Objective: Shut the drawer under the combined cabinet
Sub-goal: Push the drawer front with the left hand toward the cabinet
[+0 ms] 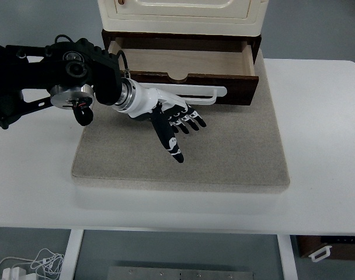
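the left hand (176, 119) reaches in over the mat (236, 157) from its left edge, fingers spread and holding nothing, just in front of the drawer (183, 64), which stands pulled out at the mat's rear edge under the cabinet (180, 14). risk: an off-centre push on the front panel may skew and jam the drawer, or shift the cabinet backward.

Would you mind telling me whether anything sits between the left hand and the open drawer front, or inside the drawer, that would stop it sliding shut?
Nothing visible does. The left hand hovers, open, just in front of the drawer, with only bare grey mat around it, and the drawer's visible interior looks empty.
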You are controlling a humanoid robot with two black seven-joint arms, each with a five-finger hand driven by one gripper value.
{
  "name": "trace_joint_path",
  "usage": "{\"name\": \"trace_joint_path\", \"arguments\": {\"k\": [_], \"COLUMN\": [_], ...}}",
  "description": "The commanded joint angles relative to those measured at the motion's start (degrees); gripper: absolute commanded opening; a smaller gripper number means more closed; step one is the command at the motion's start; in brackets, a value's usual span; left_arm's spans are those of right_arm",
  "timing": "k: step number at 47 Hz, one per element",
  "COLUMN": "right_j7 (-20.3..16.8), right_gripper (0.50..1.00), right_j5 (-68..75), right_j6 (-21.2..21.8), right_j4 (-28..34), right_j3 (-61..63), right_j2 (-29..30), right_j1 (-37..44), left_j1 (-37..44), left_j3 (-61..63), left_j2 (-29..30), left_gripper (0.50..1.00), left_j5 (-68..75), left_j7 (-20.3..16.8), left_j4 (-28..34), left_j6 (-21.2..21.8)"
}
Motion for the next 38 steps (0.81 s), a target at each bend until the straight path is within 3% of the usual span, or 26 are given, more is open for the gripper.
{"name": "trace_joint_path", "arguments": {"k": [1,38], "right_j7": [0.0,0.0], "right_gripper": [0.952,0.952], "right_j5": [0.0,0.0], "right_j6": [0.0,0.0], "right_j4": [0.0,0.0], "right_j3": [0.0,0.1], "right_j2": [0.0,0.0], "right_j1": [0.0,0.0], "left_j1": [0.1,0.5], "left_j3": [-0.1,-0.6], "left_j2": [-0.2,-3.0], "left_gripper": [1.0,1.0], "left_j5": [1.0,3.1], "left_j7": [0.0,-0.1], "left_j4": [0.7,9.4], "left_j6": [0.0,0.2]}}
